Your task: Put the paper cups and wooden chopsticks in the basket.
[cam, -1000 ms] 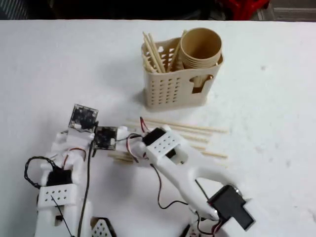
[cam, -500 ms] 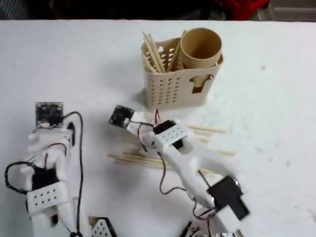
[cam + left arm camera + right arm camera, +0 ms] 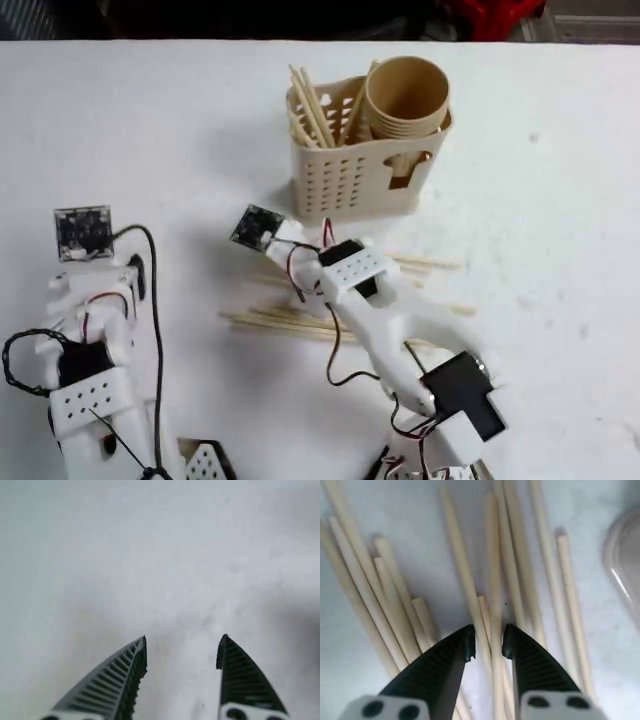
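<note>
The cream perforated basket point(image 3: 352, 180) stands at the table's far middle, with a stack of paper cups point(image 3: 406, 96) and several wooden chopsticks point(image 3: 312, 108) upright in it. More wooden chopsticks point(image 3: 268, 320) lie loose on the table in front of it, partly under the right arm point(image 3: 352, 274). In the right wrist view my right gripper point(image 3: 487, 629) is low over these chopsticks point(image 3: 465, 575), its fingers nearly together with two of them pinched between the tips. My left gripper point(image 3: 182, 639) hangs open over bare table, and its arm point(image 3: 88, 300) is at the near left.
Loose cables point(image 3: 150, 330) run along the left arm. A pale rounded edge point(image 3: 622, 560) shows beside the chopsticks in the right wrist view. Bare white tabletop point(image 3: 560, 200) lies to the right of the basket and at the far left.
The left arm has drawn back to the left, away from the chopsticks. The right arm has swung forward over the loose chopsticks, toward the basket.
</note>
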Robot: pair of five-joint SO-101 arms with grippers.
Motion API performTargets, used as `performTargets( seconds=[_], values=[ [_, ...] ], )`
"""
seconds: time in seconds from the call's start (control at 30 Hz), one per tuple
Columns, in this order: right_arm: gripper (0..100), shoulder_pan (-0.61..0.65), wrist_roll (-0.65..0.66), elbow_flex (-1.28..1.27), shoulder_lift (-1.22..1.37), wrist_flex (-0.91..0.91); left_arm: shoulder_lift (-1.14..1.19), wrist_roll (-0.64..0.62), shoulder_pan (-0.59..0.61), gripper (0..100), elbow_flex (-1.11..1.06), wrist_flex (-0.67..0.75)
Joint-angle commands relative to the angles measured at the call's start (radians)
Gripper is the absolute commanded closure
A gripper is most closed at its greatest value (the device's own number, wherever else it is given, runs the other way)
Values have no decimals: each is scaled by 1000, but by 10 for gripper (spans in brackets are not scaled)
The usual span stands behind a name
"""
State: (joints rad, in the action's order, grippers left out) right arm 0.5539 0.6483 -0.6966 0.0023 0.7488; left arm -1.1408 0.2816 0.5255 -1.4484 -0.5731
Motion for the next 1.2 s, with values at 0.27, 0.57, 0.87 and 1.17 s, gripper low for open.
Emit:
performTargets(
  seconds=[0.27,0.57,0.87,1.17],
  values=[
    [981,-93,-8,26,-128,42,-13,-3,-21,766,-63,107],
    [981,-99,-8,23,-426,209,-8,43,-58,766,-66,101],
    [981,-96,-86,31,-699,294,-8,51,-58,766,-68,101],
    [982,-101,-218,269,-928,220,-13,54,-96,766,-86,107]
  ],
)
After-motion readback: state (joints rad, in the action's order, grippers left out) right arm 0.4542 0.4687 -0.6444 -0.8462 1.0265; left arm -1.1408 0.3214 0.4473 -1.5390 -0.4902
